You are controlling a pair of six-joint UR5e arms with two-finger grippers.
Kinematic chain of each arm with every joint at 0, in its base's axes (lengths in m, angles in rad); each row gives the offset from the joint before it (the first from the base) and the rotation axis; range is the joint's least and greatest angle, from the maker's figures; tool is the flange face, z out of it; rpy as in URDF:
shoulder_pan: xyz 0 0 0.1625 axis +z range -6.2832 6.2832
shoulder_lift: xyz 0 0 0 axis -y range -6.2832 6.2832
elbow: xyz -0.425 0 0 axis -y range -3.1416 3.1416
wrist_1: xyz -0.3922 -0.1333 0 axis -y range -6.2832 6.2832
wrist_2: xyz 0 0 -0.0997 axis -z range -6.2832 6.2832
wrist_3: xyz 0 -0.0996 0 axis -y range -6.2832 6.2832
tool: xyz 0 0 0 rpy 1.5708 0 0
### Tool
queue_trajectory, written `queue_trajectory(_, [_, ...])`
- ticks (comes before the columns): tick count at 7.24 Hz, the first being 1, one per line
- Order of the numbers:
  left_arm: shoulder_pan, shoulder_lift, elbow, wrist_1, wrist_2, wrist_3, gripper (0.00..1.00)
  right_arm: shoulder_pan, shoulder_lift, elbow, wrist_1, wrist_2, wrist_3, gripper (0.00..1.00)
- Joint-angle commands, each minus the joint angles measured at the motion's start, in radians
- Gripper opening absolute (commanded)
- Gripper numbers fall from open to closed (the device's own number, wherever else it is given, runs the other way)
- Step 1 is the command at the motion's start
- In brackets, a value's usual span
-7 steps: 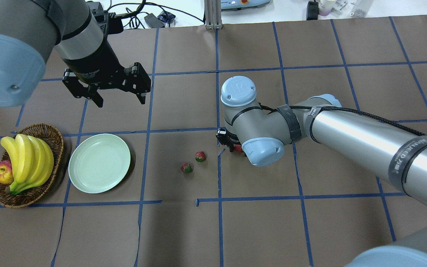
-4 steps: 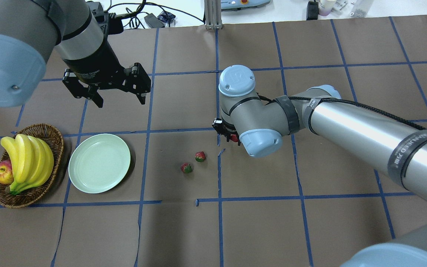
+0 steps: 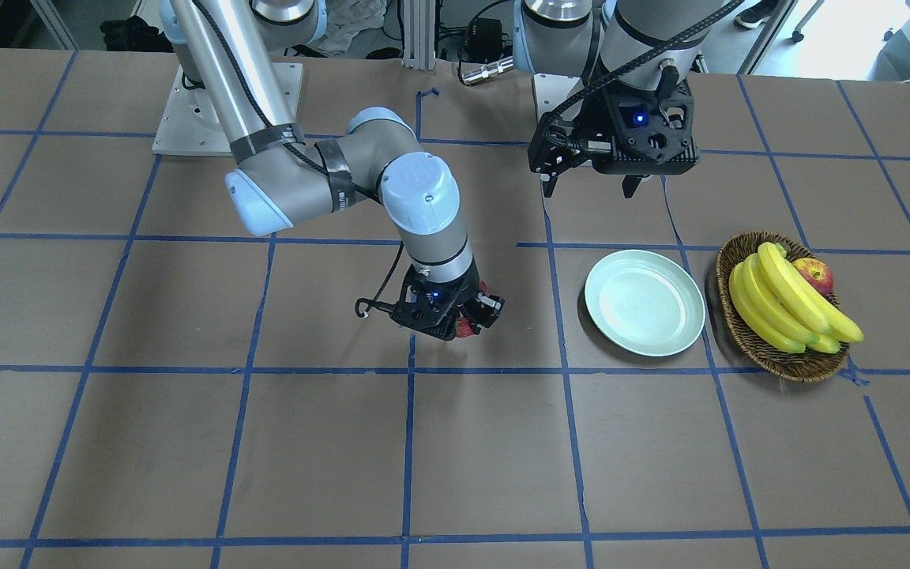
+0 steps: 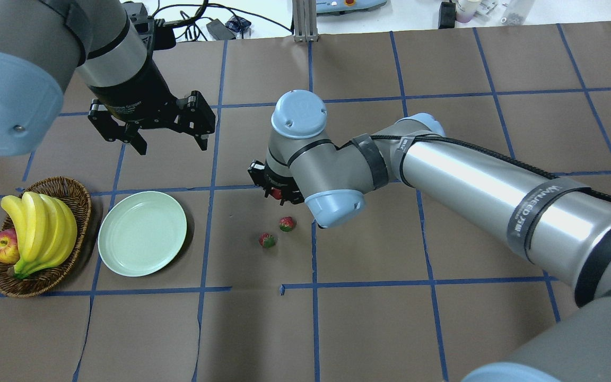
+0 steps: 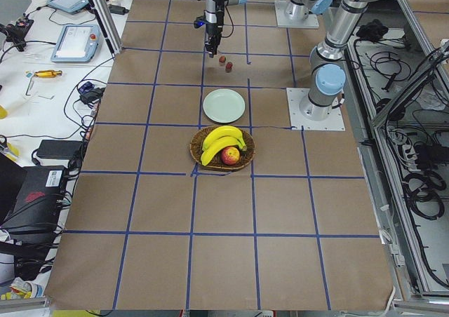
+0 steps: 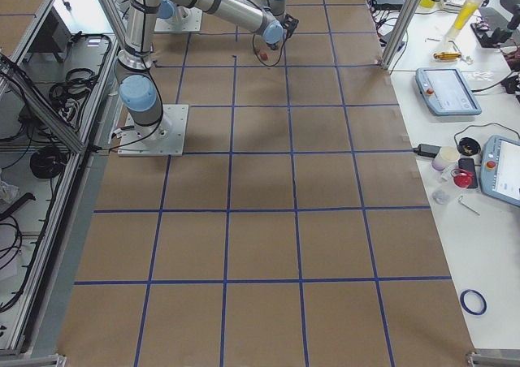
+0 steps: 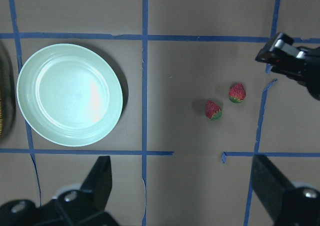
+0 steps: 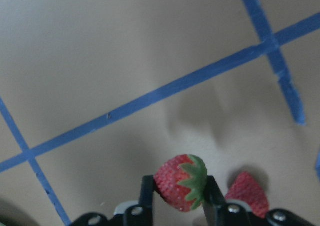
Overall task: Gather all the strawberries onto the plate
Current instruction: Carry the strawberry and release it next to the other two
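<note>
My right gripper (image 4: 275,192) is shut on a red strawberry (image 8: 181,182) with a green cap and holds it above the table, right of the plate. It also shows in the front-facing view (image 3: 464,322). Two more strawberries (image 4: 286,224) (image 4: 267,240) lie on the brown table just below and near it. The pale green plate (image 4: 142,233) lies empty to their left. My left gripper (image 4: 172,143) hovers open and empty beyond the plate. Its wrist view shows the plate (image 7: 70,94) and both loose strawberries (image 7: 237,93) (image 7: 213,110).
A brown wicker basket (image 4: 80,193) with bananas (image 4: 40,228) and a red-yellow apple (image 4: 3,248) stands just left of the plate. Blue tape lines grid the table. The right arm's forearm (image 4: 475,180) stretches across the table's right half.
My right arm has moved to the left with the strawberry in its gripper, from right of the centre tape line to left of it. The left gripper has not moved.
</note>
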Motion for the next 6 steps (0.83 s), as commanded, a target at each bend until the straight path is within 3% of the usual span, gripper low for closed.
queue_trajectory(1, [0.0,0.0,-0.002,0.0,0.0,0.004,1.0,0.051,0.045,-0.001,-0.033,0.01,0.005,0.0])
queue_trajectory(2, [0.0,0.0,-0.002,0.0,0.0,0.001,1.0,0.051,0.04,0.005,-0.031,-0.011,0.003,0.99])
queue_trajectory(3, [0.0,0.0,0.0,0.0,0.0,0.001,1.0,0.049,0.014,0.007,-0.021,-0.039,-0.007,1.0])
queue_trajectory(4, [0.0,0.0,0.001,0.0,0.0,0.003,1.0,0.014,-0.065,0.013,0.068,-0.074,-0.056,1.0])
queue_trajectory(6, [0.0,0.0,0.003,0.0,0.002,0.004,1.0,-0.233,-0.293,0.014,0.49,-0.142,-0.5,1.0])
